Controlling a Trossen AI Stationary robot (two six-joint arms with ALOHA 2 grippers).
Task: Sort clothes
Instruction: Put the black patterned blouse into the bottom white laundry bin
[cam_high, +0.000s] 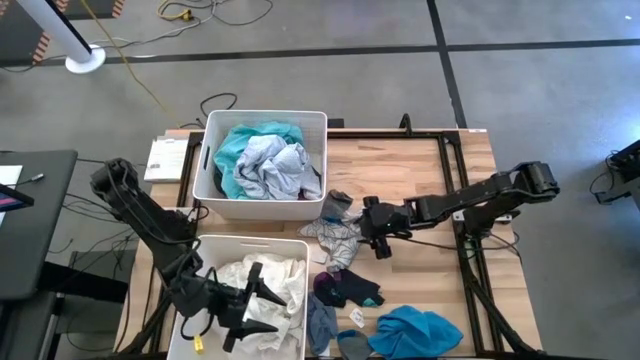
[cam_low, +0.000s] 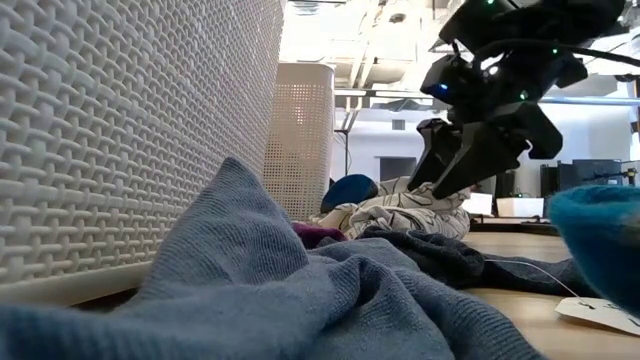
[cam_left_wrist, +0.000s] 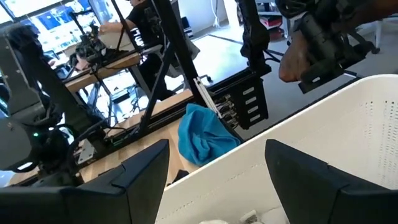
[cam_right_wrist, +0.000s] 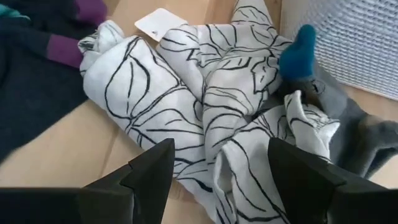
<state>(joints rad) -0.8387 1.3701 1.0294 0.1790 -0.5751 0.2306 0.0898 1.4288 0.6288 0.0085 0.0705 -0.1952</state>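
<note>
While the right tool (cam_right_wrist: 214, 171) hangs released, the patterned white garment (cam_right_wrist: 186, 93) lies just below — untouched.

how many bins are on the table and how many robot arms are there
White bins: 2, far bin and near bin
Robot arms: 2, left gripper over the near bin, right gripper over the patterned garment
Total: 4
</note>
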